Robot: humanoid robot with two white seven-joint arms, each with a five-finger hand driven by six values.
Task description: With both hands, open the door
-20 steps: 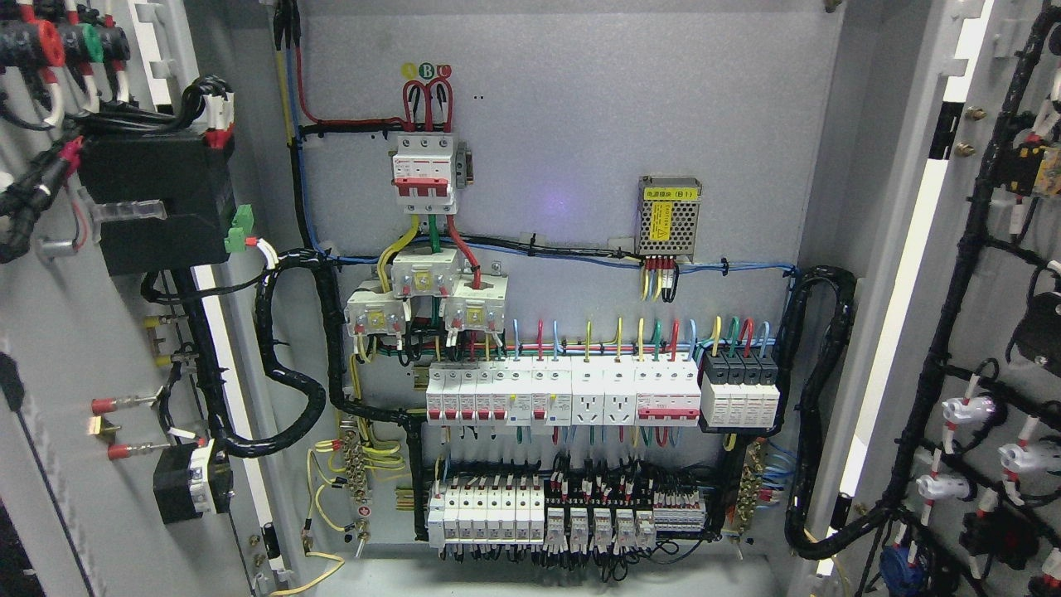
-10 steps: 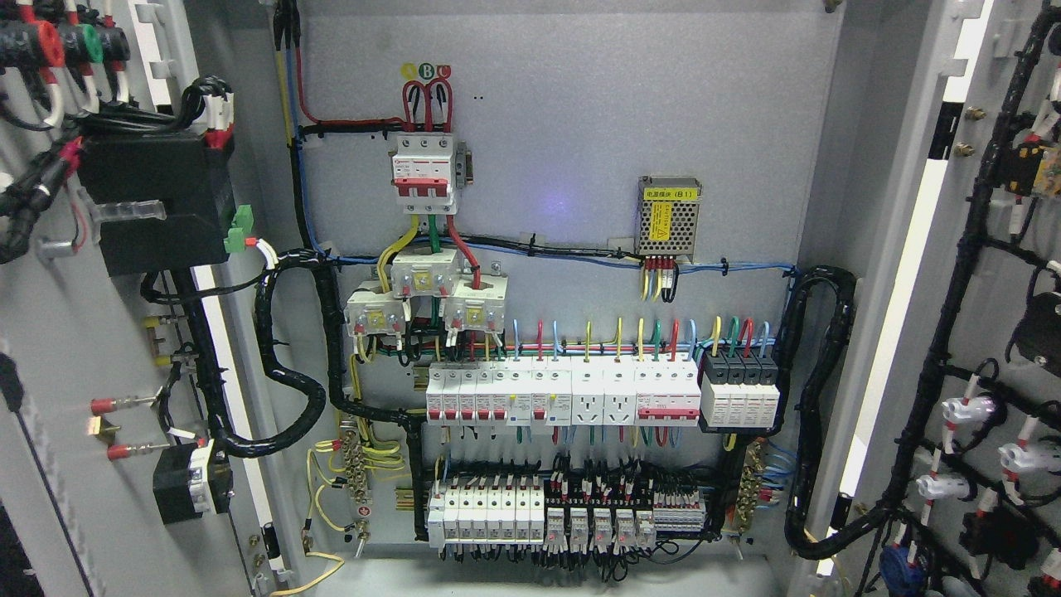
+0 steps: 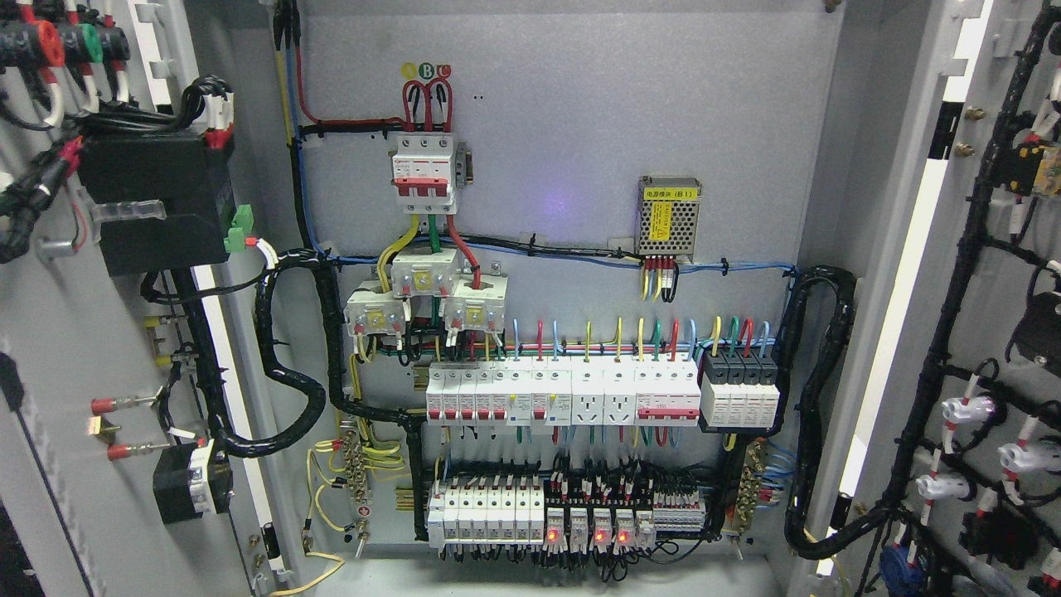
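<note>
Fingers of either robot hand do not show anywhere in the head view, so whether they are spread, curled or holding something cannot be told.

Both grey metal cabinet doors stand swung wide. Taking the grey back panel [image 3: 580, 124] of the cabinet as the landmark, the left door [image 3: 58, 348] stands to its left with its inner face turned to the camera, and the right door [image 3: 995, 274] stands to its right likewise. A black box [image 3: 153, 203] with a green plug sits high on the left door, and a smaller black block [image 3: 186, 481] sits lower down. Black cable bundles and white lamp holders [image 3: 966, 410] run down the right door.

On the panel, a white three-pole breaker with a red bar [image 3: 424, 170] is mounted in the upper left part, with red wires looping above it. Below it are three white current transformers [image 3: 427, 294]. A perforated metal power supply with a yellow label [image 3: 670, 215] sits right of the breaker. Across the lower half runs a row of white breakers and sockets [image 3: 564, 390], ending at the right in a black-topped module [image 3: 740, 390]. Under that row is a second row of white breakers and small relays [image 3: 539, 514]; three of the relays show red lights. Thick black corrugated conduits [image 3: 290, 373] loop from the panel's two lower sides toward the doors.
</note>
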